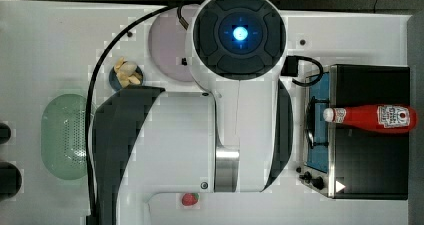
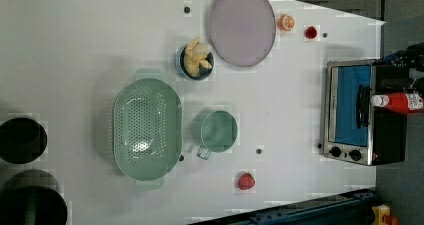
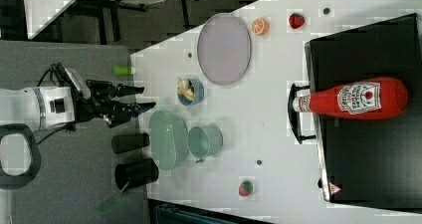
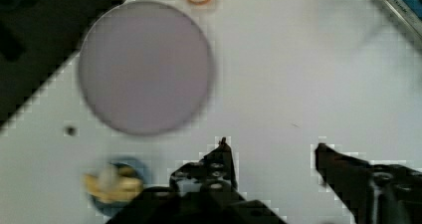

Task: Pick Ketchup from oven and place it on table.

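Note:
The ketchup (image 1: 372,118) is a red bottle with a white cap, lying on its side on top of the black oven (image 1: 370,155). Its cap points over the door handle. The left view shows the ketchup (image 2: 400,102) on the oven (image 2: 350,112) at the left view's right edge. In the right view the ketchup (image 3: 356,99) rests on the oven's roof (image 3: 368,154). My gripper (image 3: 148,98) hangs far off at the right view's left, open and holding nothing. In the wrist view my gripper (image 4: 272,144) is above the bare white table (image 4: 298,74), well apart from the oven.
A purple plate (image 2: 242,25), a blue bowl of banana pieces (image 2: 196,61), a green colander (image 2: 146,129) and a green mug (image 2: 216,131) stand on the table (image 2: 75,45). Strawberries (image 2: 245,180) (image 2: 311,32), an orange slice (image 2: 286,22) and two black cups (image 2: 21,140) lie around them.

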### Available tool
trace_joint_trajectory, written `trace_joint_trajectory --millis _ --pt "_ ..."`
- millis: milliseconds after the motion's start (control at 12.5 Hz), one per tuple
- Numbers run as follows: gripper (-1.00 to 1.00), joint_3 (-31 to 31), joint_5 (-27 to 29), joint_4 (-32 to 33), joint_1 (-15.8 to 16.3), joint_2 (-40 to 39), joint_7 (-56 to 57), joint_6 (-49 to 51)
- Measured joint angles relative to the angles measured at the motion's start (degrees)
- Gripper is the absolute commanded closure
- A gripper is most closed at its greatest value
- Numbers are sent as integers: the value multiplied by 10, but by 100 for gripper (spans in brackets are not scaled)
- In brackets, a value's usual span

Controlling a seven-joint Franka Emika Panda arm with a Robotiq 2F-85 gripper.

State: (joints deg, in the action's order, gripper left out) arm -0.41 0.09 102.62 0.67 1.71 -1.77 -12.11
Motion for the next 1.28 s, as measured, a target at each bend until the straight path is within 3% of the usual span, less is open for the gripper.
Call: trace_joint_trajectory --millis 240,400,560,720,880,1280 --pt "-99 -9 -22 122 -6 152 0 125" --pt "-100 -9 -24 121 -14 226 0 109" --pt "-100 -11 -23 81 -16 260 0 106" --pt "-100 -29 -14 49 -15 252 0 87" --pt "-100 -58 -18 65 -23 234 0 67" --pt "-100 -187 -6 76 -46 76 0 1"
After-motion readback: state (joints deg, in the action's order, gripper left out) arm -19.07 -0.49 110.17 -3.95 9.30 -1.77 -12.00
